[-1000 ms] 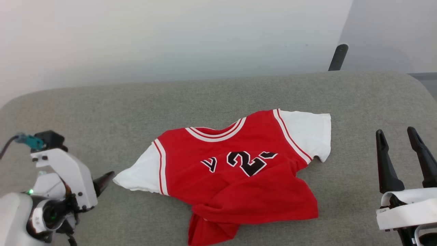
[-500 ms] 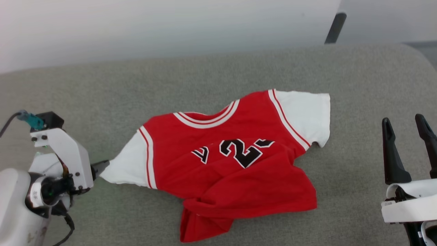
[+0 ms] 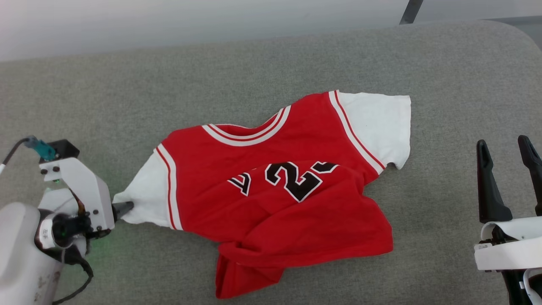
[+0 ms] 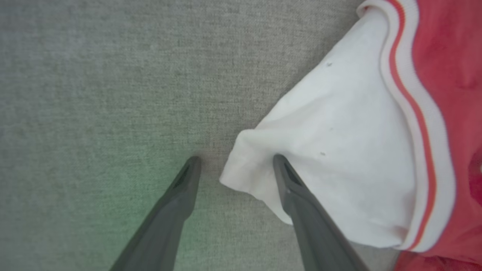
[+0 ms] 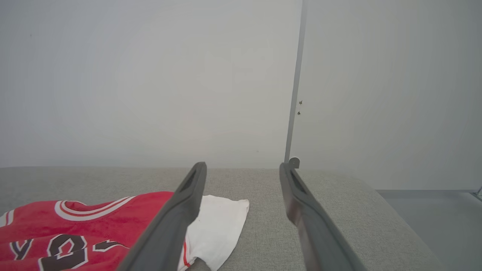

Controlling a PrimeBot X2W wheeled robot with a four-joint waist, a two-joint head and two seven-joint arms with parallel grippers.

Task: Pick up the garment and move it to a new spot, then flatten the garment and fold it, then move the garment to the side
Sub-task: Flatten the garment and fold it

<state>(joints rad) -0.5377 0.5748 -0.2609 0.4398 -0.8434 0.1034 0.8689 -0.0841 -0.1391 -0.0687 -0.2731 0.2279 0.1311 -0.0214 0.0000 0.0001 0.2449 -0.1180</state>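
Note:
The garment (image 3: 292,190), a red jersey with white sleeves and black numbers, lies rumpled on the grey cushion, its hem bunched toward me. My left gripper (image 3: 123,207) is open at the tip of the garment's left white sleeve (image 3: 142,199). In the left wrist view the left gripper (image 4: 235,163) straddles the sleeve's corner (image 4: 339,150): one finger (image 4: 301,203) lies over the white cloth, the other is over bare cushion. My right gripper (image 3: 506,154) stands open at the right, well clear of the right sleeve (image 3: 381,123). Seen from the right wrist, the garment (image 5: 86,226) lies low on the left.
The grey cushioned surface (image 3: 449,76) stretches wide around the garment, with bare room to the right and behind. A pale wall (image 5: 150,75) rises behind it, and a dark post (image 3: 410,10) stands right of centre.
The head camera has tilted down, shifting the whole picture up. My left gripper has come down to the left sleeve tip and is still open. The right gripper has come down a little.

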